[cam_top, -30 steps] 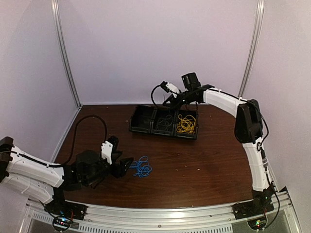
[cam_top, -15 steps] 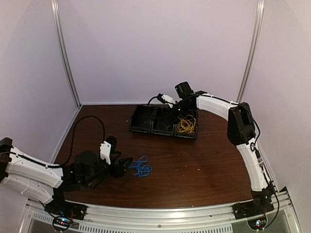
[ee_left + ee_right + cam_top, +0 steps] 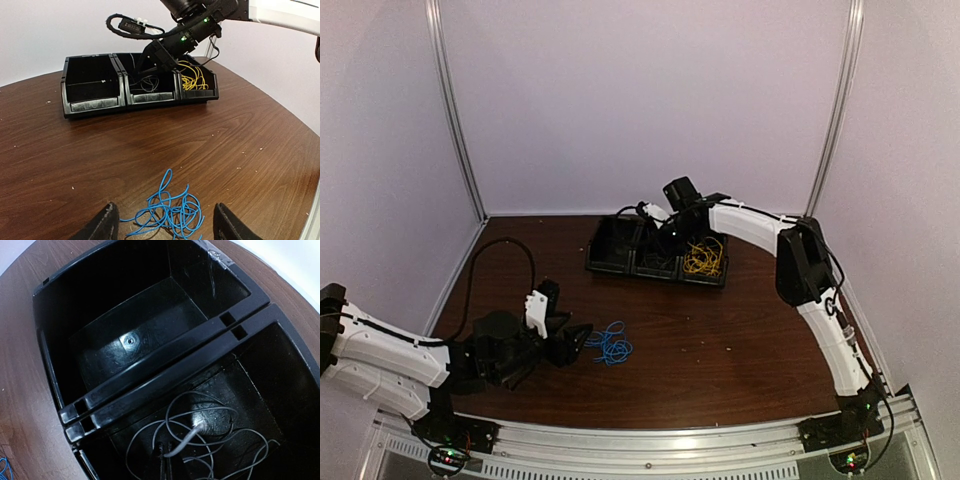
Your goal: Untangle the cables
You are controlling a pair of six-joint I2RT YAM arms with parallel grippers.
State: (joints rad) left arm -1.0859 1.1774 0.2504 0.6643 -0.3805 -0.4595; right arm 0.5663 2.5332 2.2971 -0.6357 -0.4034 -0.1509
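A blue cable (image 3: 610,345) lies in a loose tangle on the brown table; it also shows in the left wrist view (image 3: 170,212). My left gripper (image 3: 578,340) is open and low just left of it, its fingers (image 3: 102,227) pointing towards the tangle without touching it. A dark cable (image 3: 200,430) lies coiled in the middle bin (image 3: 658,255). Yellow cables (image 3: 703,257) fill the right bin. My right gripper (image 3: 165,460) reaches down into the middle bin, jaws pressed together on one end of the dark cable.
The row of three black bins (image 3: 605,265) stands at the back middle of the table. The left bin (image 3: 135,340) holds nothing. The booth walls and metal posts close in the back and both sides.
My right arm has moved down, from above the middle bin into it. My left arm and the blue cable have barely moved.
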